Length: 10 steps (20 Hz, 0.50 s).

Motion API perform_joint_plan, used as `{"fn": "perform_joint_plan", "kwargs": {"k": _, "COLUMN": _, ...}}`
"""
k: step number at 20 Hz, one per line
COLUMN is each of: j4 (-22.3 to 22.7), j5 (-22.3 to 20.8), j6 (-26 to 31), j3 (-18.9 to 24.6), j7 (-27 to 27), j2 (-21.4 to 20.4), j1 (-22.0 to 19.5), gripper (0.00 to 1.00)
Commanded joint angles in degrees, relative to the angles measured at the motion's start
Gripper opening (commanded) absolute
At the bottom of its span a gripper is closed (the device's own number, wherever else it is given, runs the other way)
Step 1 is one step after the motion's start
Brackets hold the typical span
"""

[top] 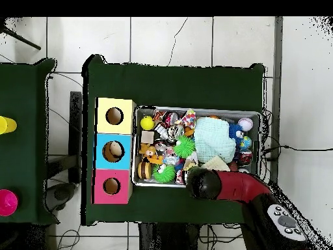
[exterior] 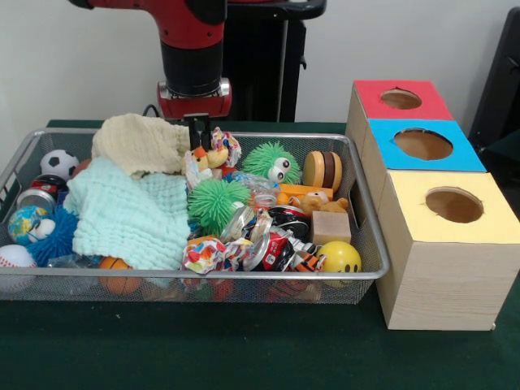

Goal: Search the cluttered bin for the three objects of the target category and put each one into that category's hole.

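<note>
Hovering my gripper low over the bin's far edge to search, I cannot tell its state; the bear lies right, amid clutter.

No legible text, labels, brands or numbers in either view. Crumpled printed wrappers in the wire-mesh bin show colour patterns only; any print is too small to read. Boxes are unmarked.
</note>
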Motion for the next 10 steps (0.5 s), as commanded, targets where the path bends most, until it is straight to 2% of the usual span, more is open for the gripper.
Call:
{"fn": "perform_joint_plan", "kwargs": {"k": 1, "j4": 0.4, "j5": 1.4, "j6": -2.9, "j3": 1.1, "j7": 8.0, "j2": 0.9, "j1": 0.4, "gripper": 0.0}}
{"fn": "perform_joint_plan", "kwargs": {"k": 6, "j4": 1.4, "j5": 2.5, "j6": -0.4, "j3": 1.6, "j7": 7.5, "j2": -1.3, "j1": 0.1, "gripper": 0.0}}
{"fn": "perform_joint_plan", "kwargs": {"k": 10, "j4": 3.6, "j5": 4.0, "j6": 3.7, "j3": 2.5, "j7": 5.8, "j2": -5.9, "j1": -0.5, "gripper": 0.0}}
